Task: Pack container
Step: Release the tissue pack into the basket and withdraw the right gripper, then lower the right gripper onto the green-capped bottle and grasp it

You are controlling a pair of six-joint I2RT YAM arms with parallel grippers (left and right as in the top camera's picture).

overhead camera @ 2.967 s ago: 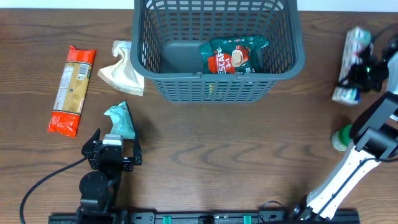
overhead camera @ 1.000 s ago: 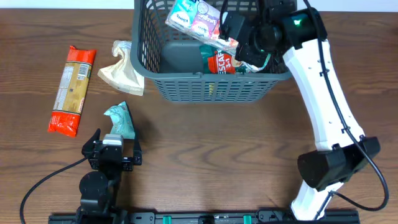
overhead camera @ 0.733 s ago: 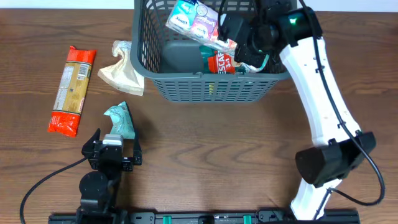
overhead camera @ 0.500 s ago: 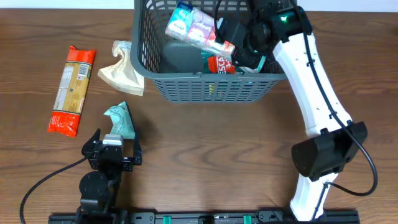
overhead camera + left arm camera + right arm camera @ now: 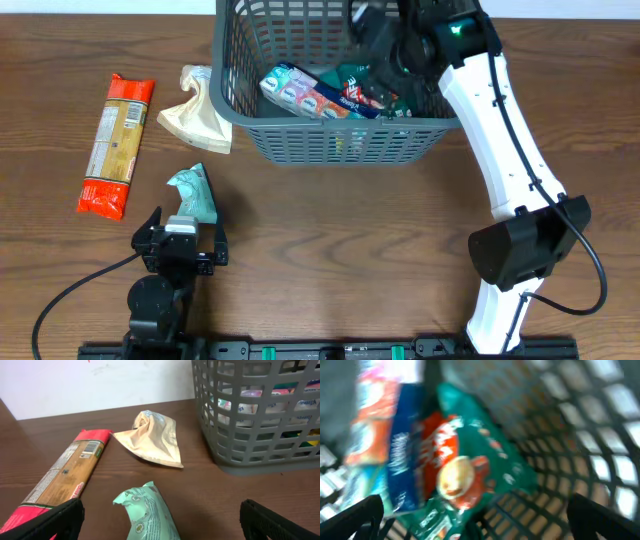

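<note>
The container (image 5: pixel 340 126), a dark grey lattice basket, stands at the table's far middle. Inside lie a blue, pink and white tissue pack (image 5: pixel 300 90) and a green coffee packet (image 5: pixel 362 88). My right gripper (image 5: pixel 378 50) hangs open over the basket's right half, with nothing between its fingers. In the blurred right wrist view, the tissue pack (image 5: pixel 385 445) and coffee packet (image 5: pixel 465 470) lie below my right gripper (image 5: pixel 480 525), against the basket wall (image 5: pixel 560 485). My left gripper (image 5: pixel 185 228) stands open near the front left, just in front of a mint-green packet (image 5: pixel 150 515).
A long red pasta packet (image 5: pixel 118 145) lies at the far left. A crumpled beige pouch (image 5: pixel 195 112) rests beside the basket's left wall (image 5: pixel 250 425). The mint-green packet (image 5: pixel 192 195) lies between the pouch and my left gripper (image 5: pixel 160 527).
My right gripper has opened and let go of the tissue pack, which dropped from above the rim into the basket beside the coffee packet. The left arm has not moved.
</note>
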